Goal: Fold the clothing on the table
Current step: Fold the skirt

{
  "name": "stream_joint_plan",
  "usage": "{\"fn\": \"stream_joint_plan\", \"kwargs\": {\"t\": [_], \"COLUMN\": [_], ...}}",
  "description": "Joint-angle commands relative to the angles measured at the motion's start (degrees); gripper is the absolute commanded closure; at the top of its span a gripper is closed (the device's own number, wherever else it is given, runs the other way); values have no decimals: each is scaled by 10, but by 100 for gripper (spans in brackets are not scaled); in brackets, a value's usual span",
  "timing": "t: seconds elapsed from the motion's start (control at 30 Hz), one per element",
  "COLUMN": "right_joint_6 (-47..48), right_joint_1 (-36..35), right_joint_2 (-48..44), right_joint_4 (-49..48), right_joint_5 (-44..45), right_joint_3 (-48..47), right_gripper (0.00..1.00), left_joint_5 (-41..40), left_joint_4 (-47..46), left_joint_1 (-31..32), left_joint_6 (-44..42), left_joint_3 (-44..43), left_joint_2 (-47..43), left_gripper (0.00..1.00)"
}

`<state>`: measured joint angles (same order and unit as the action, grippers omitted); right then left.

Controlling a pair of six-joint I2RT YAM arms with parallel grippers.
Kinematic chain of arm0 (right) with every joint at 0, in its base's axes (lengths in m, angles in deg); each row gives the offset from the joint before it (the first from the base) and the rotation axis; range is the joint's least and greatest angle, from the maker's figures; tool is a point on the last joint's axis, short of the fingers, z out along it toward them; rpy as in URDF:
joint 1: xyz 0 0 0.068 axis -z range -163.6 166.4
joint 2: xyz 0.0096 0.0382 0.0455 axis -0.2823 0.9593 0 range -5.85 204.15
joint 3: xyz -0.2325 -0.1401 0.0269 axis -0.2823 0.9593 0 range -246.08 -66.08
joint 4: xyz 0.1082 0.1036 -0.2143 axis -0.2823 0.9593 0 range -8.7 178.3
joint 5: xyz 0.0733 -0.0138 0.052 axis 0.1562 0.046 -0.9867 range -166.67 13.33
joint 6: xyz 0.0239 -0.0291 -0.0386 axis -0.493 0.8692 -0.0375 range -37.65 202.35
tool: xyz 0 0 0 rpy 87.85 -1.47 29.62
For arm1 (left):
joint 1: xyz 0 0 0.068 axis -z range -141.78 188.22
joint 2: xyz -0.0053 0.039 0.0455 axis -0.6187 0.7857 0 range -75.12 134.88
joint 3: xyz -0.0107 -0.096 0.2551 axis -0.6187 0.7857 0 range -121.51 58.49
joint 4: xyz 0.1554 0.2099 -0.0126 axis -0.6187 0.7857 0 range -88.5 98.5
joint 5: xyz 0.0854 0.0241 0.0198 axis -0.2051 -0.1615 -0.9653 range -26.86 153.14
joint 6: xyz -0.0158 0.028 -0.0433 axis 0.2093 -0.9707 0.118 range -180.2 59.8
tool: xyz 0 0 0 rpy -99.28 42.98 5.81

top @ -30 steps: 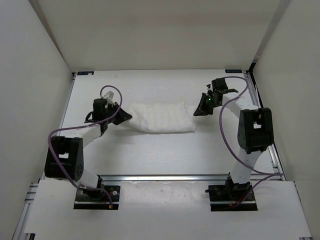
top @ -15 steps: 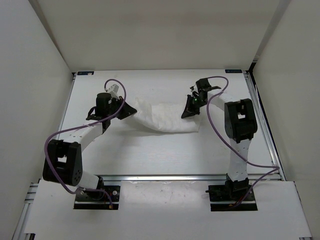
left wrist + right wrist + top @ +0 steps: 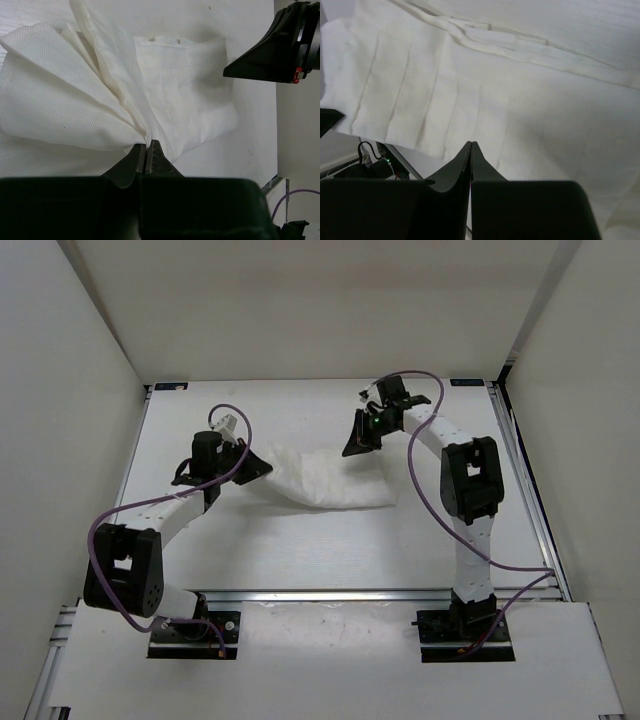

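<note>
- White walls enclose the counter [image 3: 300,560]; the clothing [image 3: 320,480] lies on it, between both claws.
- Left claw [image 3: 146,150]: clamped on the clothing's left end. The wrist view shows the pleats gathered into a bunch at the fingertips, and the fabric fans out beyond the pinch.
- Right claw [image 3: 352,448]: fingers together, at the far side of the clothing, toward its right end. In its wrist view I see no fabric between the tips, so I treat it as holding nothing.
- Risk 1: a one-sided fold. Cause: if I move both arms with only the left end pinched, the clothing will probably skew or drag.
- Risk 2: slip. Cause: thin fabric, held by a small bunched pinch, may pull free under tension.
- Risk 3: creased layers. Cause: the gathered left end may fold over on itself unevenly.
- Judgement: I should confirm a right-end grip before lifting.
</note>
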<state>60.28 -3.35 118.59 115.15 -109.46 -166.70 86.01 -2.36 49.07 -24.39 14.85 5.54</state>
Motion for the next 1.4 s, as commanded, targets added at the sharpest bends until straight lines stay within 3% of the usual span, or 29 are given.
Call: {"fn": "stream_joint_plan", "kwargs": {"t": [0.0, 0.3, 0.43, 0.67, 1.13, 1.37], "right_joint_6": [0, -26, -31, -35, -52, -55], "right_joint_1": [-16, -47, -44, -51, -42, -36], "right_joint_2": [11, 110, 136, 160, 174, 176], "right_joint_4": [-9, -42, -35, -27, -41, -45], "right_joint_5": [-73, -126, -111, -93, -104, -108], "right_joint_3": [-24, -70, -86, -75, -62, -54], "right_gripper": [100, 100, 100, 100, 100, 100], "left_joint_5": [-7, -8, -8, 34, 64, 67], "left_joint_4": [9, 31, 38, 62, -70, -120], "left_joint_1": [11, 21, 21, 25, 194, 229], "left_joint_6": [-12, -27, -33, -37, 52, 84], "left_joint_3": [2, 18, 13, -58, -101, -115], "left_joint_2": [-27, -33, -37, -26, 44, 85], "left_gripper": [100, 100, 100, 100, 100, 100]}}
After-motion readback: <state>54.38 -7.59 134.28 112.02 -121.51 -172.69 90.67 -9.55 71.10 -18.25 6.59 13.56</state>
